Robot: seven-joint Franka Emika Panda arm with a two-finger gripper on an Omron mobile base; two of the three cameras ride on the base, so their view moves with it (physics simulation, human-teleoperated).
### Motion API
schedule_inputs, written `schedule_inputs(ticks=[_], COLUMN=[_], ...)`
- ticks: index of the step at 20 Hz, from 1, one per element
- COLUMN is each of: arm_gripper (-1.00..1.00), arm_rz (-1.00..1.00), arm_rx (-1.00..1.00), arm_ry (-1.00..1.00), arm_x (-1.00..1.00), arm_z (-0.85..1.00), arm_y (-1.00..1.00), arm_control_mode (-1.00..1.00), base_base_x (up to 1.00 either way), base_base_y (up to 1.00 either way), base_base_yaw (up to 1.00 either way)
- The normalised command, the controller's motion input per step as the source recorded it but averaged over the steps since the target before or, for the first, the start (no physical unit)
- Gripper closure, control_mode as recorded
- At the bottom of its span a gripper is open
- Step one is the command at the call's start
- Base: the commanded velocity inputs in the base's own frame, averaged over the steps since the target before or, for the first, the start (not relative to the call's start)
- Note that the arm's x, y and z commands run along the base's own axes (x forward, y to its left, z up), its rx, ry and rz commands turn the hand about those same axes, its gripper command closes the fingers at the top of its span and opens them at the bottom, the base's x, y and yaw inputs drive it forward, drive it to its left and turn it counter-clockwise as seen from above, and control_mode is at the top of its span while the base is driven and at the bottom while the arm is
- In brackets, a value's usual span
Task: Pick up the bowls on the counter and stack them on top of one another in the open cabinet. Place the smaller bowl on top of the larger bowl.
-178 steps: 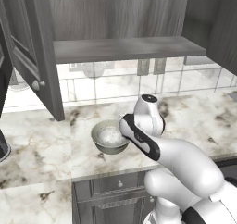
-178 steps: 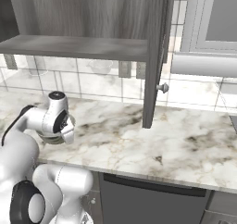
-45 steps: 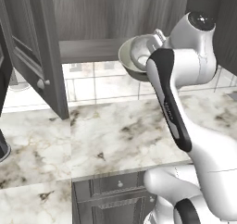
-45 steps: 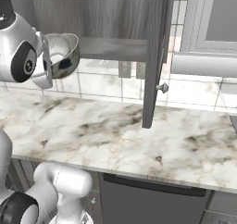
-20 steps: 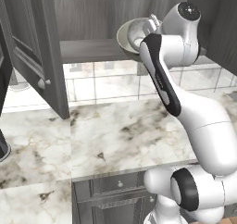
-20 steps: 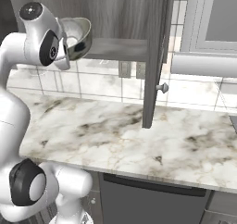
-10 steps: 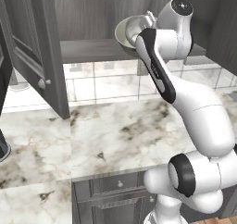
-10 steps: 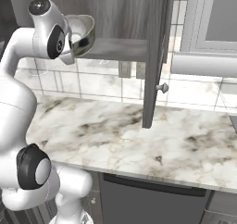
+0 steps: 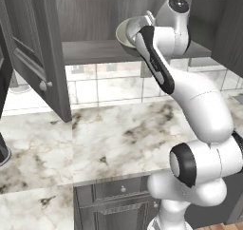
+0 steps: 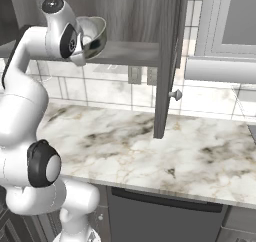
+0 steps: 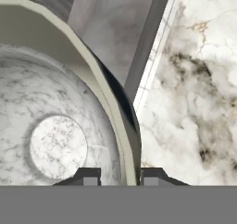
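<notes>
Hand view: one larger bowl [image 11: 55, 140], with a smaller mottled bowl nested inside, has its rim clamped between the two fingertips of the end effector [image 11: 119, 176]. Left base view puts the two nested bowls raised at the shelf edge of the open cabinet [image 9: 90, 51], tilted, above the counter [image 9: 118, 134]. Two cabinet doors stand open, one on each side.

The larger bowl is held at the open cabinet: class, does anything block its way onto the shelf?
Nothing visible does. The gripper pinches the larger bowl by its rim, tilted, at the front edge of the open cabinet, whose shelf looks bare beside it.
</notes>
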Motion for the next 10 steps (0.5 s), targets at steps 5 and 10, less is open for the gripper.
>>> schedule_inputs(ticks=[5,10], arm_gripper=[1.0,1.0], arm_rz=[0.0,0.0], arm_rx=[0.0,0.0], arm_ry=[0.05,0.05], arm_x=[0.41,0.42], arm_z=[0.0,0.0], arm_y=[0.0,0.0], arm_control_mode=[-1.0,-1.0], base_base_x=[0.0,0.0], base_base_y=[0.0,0.0], base_base_yaw=[0.0,0.0])
